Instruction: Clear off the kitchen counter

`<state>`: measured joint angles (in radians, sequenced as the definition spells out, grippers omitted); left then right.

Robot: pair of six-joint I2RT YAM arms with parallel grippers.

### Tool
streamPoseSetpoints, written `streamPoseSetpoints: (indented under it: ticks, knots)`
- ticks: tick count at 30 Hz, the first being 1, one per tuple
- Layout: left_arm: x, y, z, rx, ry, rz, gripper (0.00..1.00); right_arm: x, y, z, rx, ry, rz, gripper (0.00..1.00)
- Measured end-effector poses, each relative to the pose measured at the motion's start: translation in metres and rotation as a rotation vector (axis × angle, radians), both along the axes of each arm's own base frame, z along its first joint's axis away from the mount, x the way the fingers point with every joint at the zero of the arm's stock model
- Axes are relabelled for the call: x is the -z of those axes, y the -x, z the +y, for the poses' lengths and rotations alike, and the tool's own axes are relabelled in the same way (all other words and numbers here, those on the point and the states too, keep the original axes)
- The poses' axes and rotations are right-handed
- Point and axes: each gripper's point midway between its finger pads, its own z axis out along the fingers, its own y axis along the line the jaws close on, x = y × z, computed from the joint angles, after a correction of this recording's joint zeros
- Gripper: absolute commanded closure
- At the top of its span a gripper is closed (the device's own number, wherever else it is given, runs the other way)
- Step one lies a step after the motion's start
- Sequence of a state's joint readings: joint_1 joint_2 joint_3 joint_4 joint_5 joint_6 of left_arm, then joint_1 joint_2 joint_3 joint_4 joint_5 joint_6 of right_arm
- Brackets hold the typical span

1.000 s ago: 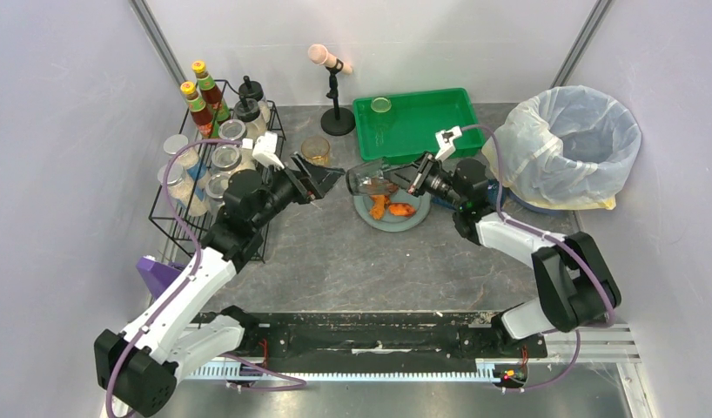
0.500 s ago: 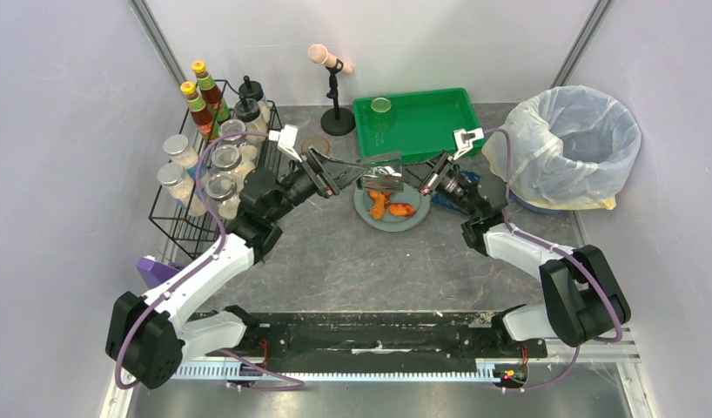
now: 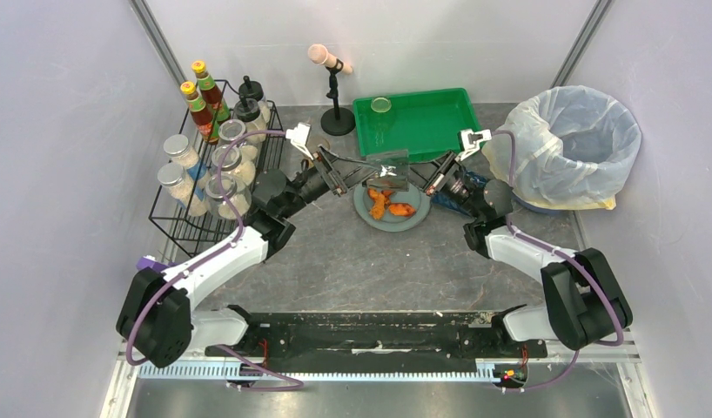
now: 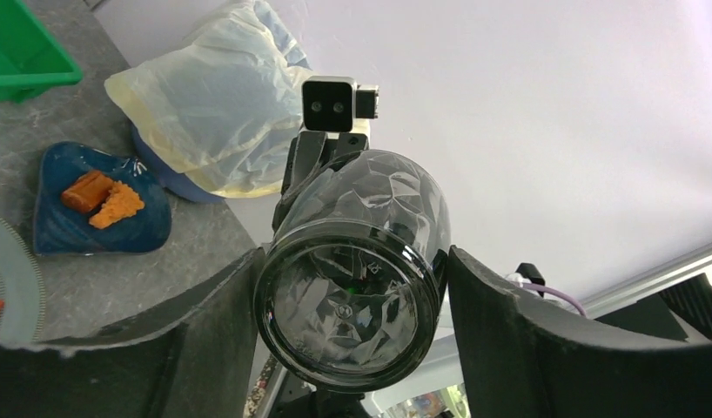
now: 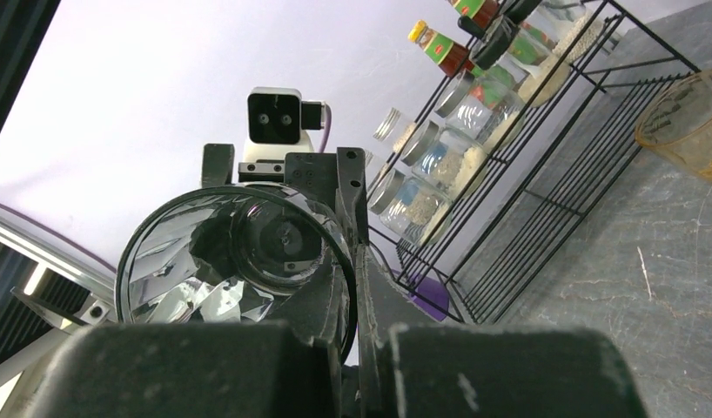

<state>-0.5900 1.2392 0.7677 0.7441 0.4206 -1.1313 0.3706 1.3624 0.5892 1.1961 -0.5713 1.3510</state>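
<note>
Over the plate (image 3: 392, 225), right end effector (image 3: 413, 179) pinches empty glass (image 3: 389, 167) — left end effector (image 3: 359, 171) unclear.

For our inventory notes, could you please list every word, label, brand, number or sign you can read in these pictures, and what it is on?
No text can be read in any view.
The sauce bottles: coloured labels, too small and blurred to read.
The jars in the wire rack: no legible labels.
The glass: nothing legible on its base or wall.
</note>
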Motion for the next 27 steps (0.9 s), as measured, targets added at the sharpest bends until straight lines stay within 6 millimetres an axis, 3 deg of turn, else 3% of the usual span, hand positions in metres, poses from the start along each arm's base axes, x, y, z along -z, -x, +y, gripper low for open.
streamPoseSetpoints:
  ticks: [6,9,11,13,17,22,27]
  knots:
    - [-0.003,-0.001,-0.001,0.006,0.026,0.006,0.76,0.001,0.001,-0.002,0.006,0.0,-0.004,0.82]
    - [0.0,-0.004,-0.003,0.004,0.025,0.013,0.91,0.006,0.001,-0.007,0.024,0.02,0.005,0.67]
    - [0.002,-0.006,-0.004,0.0,0.022,0.017,0.97,0.011,-0.002,-0.014,0.05,0.041,0.013,0.52]
    - [0.002,-0.009,-0.005,-0.004,0.018,0.016,0.98,0.014,-0.005,-0.021,0.079,0.061,0.019,0.39]
    - [0.002,-0.021,-0.007,-0.037,-0.035,0.001,0.98,0.024,-0.013,-0.041,0.172,0.127,0.031,0.29]
    - [-0.013,-0.056,-0.006,-0.17,-0.24,-0.102,0.98,0.051,-0.023,-0.068,0.324,0.289,0.079,0.14]
    - [-0.008,-0.099,-0.003,-0.292,-0.459,-0.177,0.98,0.084,-0.029,-0.097,0.47,0.524,0.147,0.1]
